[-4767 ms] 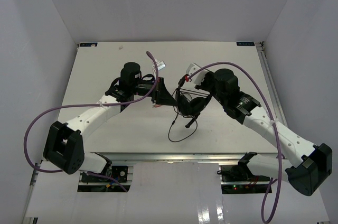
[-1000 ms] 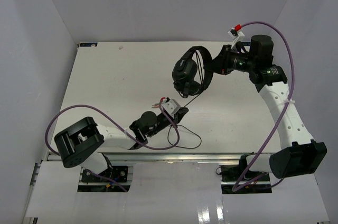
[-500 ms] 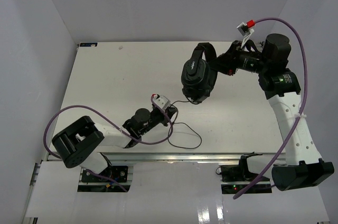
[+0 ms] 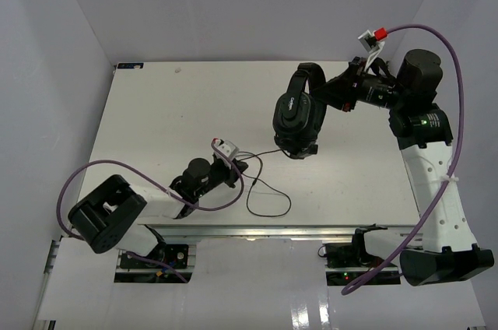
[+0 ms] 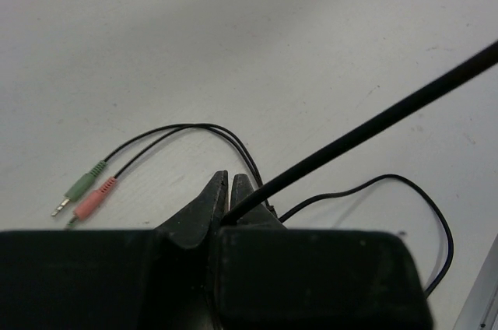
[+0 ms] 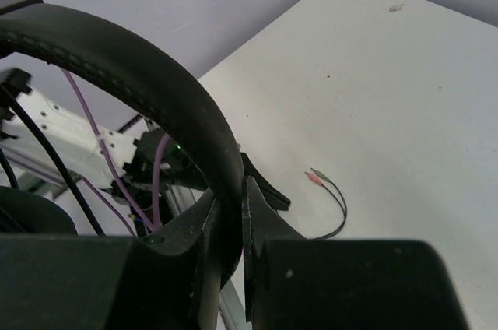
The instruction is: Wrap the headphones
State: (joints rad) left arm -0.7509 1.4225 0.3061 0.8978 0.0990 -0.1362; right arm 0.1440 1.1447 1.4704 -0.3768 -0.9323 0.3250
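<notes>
**Left jaws.** My left gripper [image 5: 230, 191] has its tips pressed together on the headphone cable [image 5: 373, 124]. The cable leaves the pinch and rises to the far right in a straight, stiff line. In the top view this gripper [image 4: 231, 166] sits low over the table [image 4: 156, 112], near-centre. It has slid left over the last second.

**Right jaws.** My right gripper [image 6: 229, 209] is clamped across the padded headband [image 6: 140, 65]. It holds the headphones [image 4: 296, 116] in the air over the far right of the table, earcups hanging down. The headset has drifted a little right in that same second.

**Change.** The two hands have drawn apart, so the cable between the lower earcup and my left pinch now runs nearly taut. A second ago it sagged.

**Slack.** Beyond the pinch a loose loop [image 4: 268, 201] lies on the table by the near edge. The green and pink plugs [image 5: 87, 190] rest flat, just left of my tips.

**Judgement.** With the span tensioned I think the cable is ready to wind round the headset. No turn is on it yet. A harder pull may drag the cable through my left tips.
</notes>
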